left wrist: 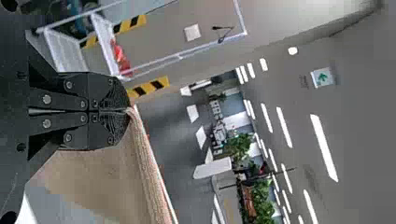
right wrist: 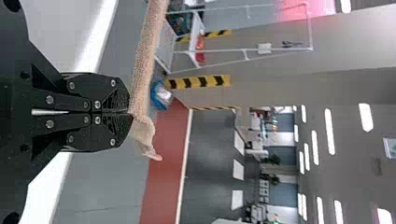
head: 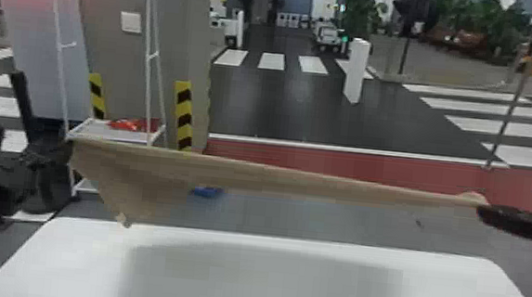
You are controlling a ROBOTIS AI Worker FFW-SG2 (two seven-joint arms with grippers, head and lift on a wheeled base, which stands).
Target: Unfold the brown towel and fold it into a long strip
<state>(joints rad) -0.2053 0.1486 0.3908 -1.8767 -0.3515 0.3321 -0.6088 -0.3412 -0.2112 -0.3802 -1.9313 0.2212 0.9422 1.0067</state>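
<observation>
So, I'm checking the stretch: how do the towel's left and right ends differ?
The left end droops in a broad flap; the right end is a narrow band. The left end's corner hangs low; the right end's small tip pokes out by the right pincer. Both are gripped and held up.

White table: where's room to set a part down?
Bare tabletop runs between the left and right edges of the table, from the far edge toward the robot. Crowded around or above the far edge: brown towel stretched between left gripper and right gripper, a corner drooping at left.
</observation>
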